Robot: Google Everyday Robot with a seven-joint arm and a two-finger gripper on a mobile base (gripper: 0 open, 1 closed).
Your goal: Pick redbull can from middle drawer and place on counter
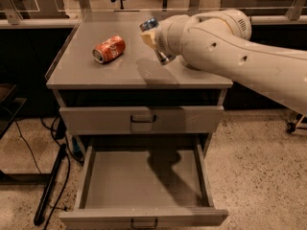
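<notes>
While the middle drawer (144, 178) stands open below, the gripper (154, 41) hangs over the tabletop (96, 73), right of the toppled orange soda can (109, 49), jaws clamped on the redbull can (150, 24). Its long axis tilts, top far-left, base near-right, so it likely needs righting before lowering.

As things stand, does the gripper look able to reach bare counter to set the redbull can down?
Probably yes: the gripper, holding the redbull can, hangs over bare counter; the orange can lies clear to the side.
</notes>
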